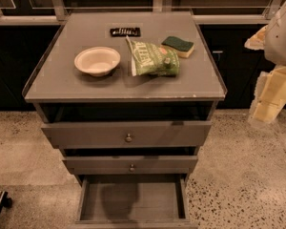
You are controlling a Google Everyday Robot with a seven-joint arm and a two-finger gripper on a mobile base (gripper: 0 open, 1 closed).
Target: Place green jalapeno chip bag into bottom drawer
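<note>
The green jalapeno chip bag (153,58) lies crinkled on the grey cabinet top (62,82), right of centre, with its white side strip facing left. The bottom drawer (133,199) is pulled out at the foot of the cabinet; its flat grey floor holds nothing. My gripper (269,97) is at the right edge of the view, beside the cabinet's right side and higher than the top. It is well apart from the bag and holds nothing that I can see.
A pale bowl (97,60) stands left of the bag. A green-topped yellow sponge (178,46) lies behind and right of it, and a black bar (125,31) lies at the back. Two knobbed drawers (128,137) sit above the bottom drawer. The floor is speckled stone.
</note>
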